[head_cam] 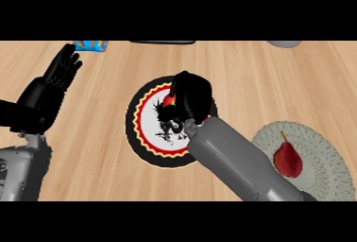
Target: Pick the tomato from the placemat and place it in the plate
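Tomato (288,158) lies on the placemat (329,150) beside plate (134,124)

Plate (143,142) blk rim, red/yel zigzag; placemat (322,147) pale grey weave.

Head view steeply down onto counter (105,156)

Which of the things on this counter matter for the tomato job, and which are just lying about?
For the job: tomato, placemat, plate, right hand over the plate.
Lying about: blue packet, dark flat thing, grey thing, all at the counter's far edge; left hand, open, resting at left.
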Controlling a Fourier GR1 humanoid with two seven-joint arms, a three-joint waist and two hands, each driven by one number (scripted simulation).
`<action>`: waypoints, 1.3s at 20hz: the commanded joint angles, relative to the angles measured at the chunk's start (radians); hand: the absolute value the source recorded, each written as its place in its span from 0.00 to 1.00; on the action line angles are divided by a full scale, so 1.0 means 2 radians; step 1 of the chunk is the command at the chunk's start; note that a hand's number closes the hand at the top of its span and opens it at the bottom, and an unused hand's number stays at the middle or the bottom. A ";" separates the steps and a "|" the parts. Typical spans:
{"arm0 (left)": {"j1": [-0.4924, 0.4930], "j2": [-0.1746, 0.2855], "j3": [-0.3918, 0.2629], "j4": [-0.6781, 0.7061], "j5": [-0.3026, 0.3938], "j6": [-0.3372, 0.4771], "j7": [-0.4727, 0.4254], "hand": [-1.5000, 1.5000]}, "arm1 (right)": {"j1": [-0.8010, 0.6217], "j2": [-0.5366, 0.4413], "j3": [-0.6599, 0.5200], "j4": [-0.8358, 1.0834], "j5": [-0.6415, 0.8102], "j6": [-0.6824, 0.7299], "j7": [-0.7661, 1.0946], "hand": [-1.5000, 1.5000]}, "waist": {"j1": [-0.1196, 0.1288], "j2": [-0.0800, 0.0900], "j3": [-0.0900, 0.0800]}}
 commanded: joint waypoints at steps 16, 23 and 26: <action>-0.003 -0.025 -0.018 0.000 -0.018 0.014 -0.001 0.50 | -0.042 0.001 0.003 0.114 -0.218 -0.305 -0.168 0.00 | 0.011 0.003 0.001; 0.027 -0.010 0.004 -0.010 -0.011 0.006 -0.012 0.50 | -0.008 0.001 -0.030 0.052 -0.281 -0.332 -0.228 0.00 | -0.014 -0.005 0.000; 0.024 -0.007 0.009 -0.012 -0.010 0.005 0.001 0.50 | 0.050 0.001 -0.038 0.018 -0.286 -0.346 -0.266 0.00 | -0.022 -0.006 0.000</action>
